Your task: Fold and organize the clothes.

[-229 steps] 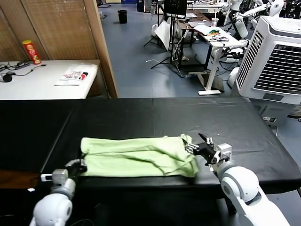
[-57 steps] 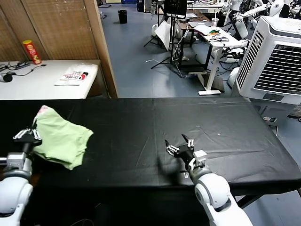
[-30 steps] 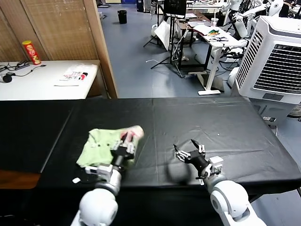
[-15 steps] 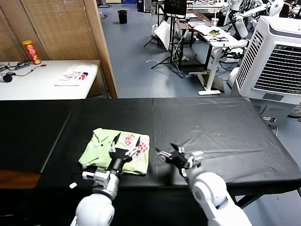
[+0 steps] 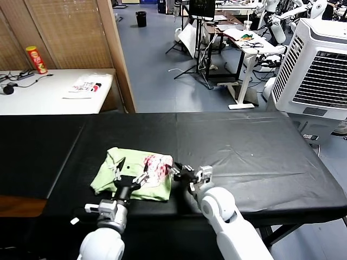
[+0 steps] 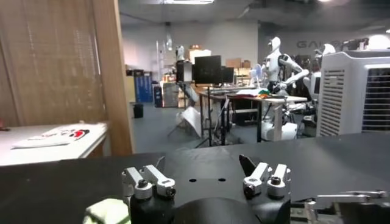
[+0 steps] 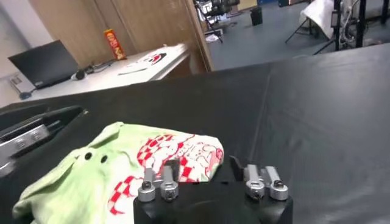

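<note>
The light-green shirt (image 5: 133, 174) lies folded into a compact bundle near the front edge of the black table (image 5: 255, 146), print side up. The left gripper (image 5: 129, 174) hovers over it with fingers spread wide, evidently clear of the cloth. The right gripper (image 5: 187, 174), fingers partly spread, sits just beside the bundle's printed edge, apparently placed to tidy it; whether it touches the fabric cannot be told.

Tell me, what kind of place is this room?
Probably a robotics lab or workshop. Other white humanoid robots stand at the back by a cluttered desk, a monitor sits on a stand, and a large cooling unit is beside the black table.
</note>
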Controlling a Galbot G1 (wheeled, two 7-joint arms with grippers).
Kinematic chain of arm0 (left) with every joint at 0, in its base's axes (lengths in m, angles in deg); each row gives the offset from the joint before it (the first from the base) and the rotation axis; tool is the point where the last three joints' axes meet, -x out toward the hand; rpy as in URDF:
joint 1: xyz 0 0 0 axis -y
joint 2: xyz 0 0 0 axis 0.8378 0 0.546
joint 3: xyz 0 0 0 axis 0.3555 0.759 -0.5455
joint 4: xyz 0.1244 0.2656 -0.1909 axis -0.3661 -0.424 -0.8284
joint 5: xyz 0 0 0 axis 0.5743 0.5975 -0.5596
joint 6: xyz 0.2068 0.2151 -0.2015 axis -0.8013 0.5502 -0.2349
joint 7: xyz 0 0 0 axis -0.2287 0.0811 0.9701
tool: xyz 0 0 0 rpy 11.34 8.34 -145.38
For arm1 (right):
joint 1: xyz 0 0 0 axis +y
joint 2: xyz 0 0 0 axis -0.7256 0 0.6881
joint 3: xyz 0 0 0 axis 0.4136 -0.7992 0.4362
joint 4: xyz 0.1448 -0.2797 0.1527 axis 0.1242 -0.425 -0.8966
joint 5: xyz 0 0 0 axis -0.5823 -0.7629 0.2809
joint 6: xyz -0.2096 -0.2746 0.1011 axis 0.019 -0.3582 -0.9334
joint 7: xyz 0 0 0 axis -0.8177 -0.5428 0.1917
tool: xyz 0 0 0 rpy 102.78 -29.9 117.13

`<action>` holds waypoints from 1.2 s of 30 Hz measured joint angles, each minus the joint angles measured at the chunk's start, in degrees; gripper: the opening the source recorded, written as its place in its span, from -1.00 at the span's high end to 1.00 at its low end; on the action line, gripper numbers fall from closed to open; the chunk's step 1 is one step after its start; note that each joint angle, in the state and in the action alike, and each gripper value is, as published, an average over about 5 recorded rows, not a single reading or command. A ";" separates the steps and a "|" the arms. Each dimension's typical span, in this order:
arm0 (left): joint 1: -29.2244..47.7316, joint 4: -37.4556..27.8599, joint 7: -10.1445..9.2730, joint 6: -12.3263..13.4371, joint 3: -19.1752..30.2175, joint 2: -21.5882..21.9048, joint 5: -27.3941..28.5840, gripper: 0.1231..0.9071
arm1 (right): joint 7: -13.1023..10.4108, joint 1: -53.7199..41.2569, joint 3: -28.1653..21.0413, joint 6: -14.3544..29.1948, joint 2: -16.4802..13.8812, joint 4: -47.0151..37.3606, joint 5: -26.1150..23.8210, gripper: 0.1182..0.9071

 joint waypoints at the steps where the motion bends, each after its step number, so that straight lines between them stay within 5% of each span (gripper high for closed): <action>1: -0.15 -0.05 -0.01 0.12 -0.12 -0.07 0.09 -0.72 | 0.05 -0.29 0.01 -0.02 0.22 -0.60 0.35 0.27; 6: -0.82 -0.11 -0.07 0.60 -0.65 -0.40 0.48 -0.72 | 1.11 -1.72 0.07 0.12 0.91 -3.35 1.05 0.44; 13: -1.35 -0.13 -0.22 1.29 -1.37 -0.96 0.59 -0.72 | 3.76 -4.79 0.09 2.43 0.34 -7.22 -2.28 0.93; 22: -2.62 -0.39 -0.88 2.67 -2.23 -0.75 0.02 -0.72 | 8.81 -8.05 0.70 5.78 -3.21 -9.71 -10.57 0.92; 28: -3.73 -0.64 -0.95 4.77 -2.92 0.20 -4.06 -0.72 | 9.83 -4.82 2.70 8.41 -7.73 -4.70 -12.74 0.22; 32: -4.70 -0.72 -0.76 5.61 -3.26 0.86 -3.57 -0.72 | 7.86 -0.23 4.61 11.58 -10.93 0.99 -14.14 -0.24; 36: -6.25 0.58 -2.61 5.58 -3.34 1.94 -3.71 -0.72 | 4.79 6.56 7.40 15.42 -13.70 7.76 -15.72 -0.68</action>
